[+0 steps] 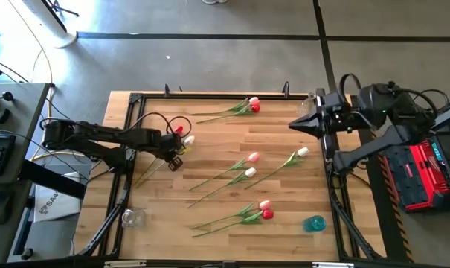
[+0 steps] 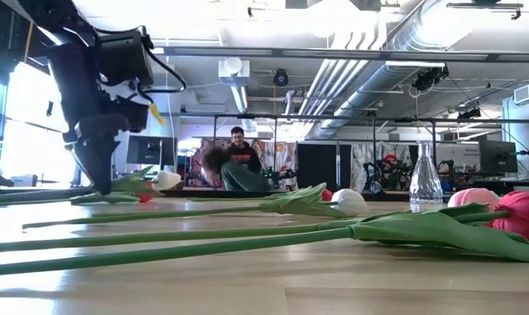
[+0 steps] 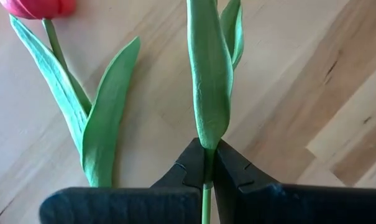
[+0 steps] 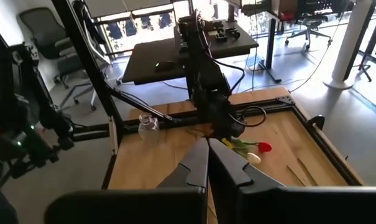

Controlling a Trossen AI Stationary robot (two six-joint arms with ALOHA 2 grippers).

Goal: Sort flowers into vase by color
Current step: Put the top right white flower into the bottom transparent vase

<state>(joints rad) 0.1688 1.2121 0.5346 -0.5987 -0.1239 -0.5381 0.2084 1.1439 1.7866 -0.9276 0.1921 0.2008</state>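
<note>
Several tulips lie flat on the wooden table (image 1: pixel 210 119), in ones and in pairs. At the left side a red tulip (image 1: pixel 178 130) and a white tulip (image 1: pixel 189 139) lie side by side. My left gripper (image 1: pixel 172 158) points steeply down over their stems and is shut on the white tulip's stem. In the left wrist view the red tulip (image 3: pixel 38 6) lies beside the held one's leaf (image 3: pixel 209 74). My right gripper (image 1: pixel 294 125) hangs shut and bare high over the table's far right, near a clear vase (image 1: pixel 306 106). My left gripper pinches the white tulip's thin green stem (image 3: pixel 207 163) between its two fingers (image 3: pixel 186 168), just below the base of a long leaf. The fingers come from above, slanting, and lie across the stem. Whether the stem is off the wood I cannot tell.
A second clear vase (image 1: pixel 132 217) stands at the near left corner and a teal vase (image 1: pixel 314 223) at the near right. Other tulips lie at the far middle (image 1: pixel 251 104), the centre (image 1: pixel 249 165) and the near middle (image 1: pixel 265 210). A person (image 2: pixel 240 144) shows in the room beyond.
</note>
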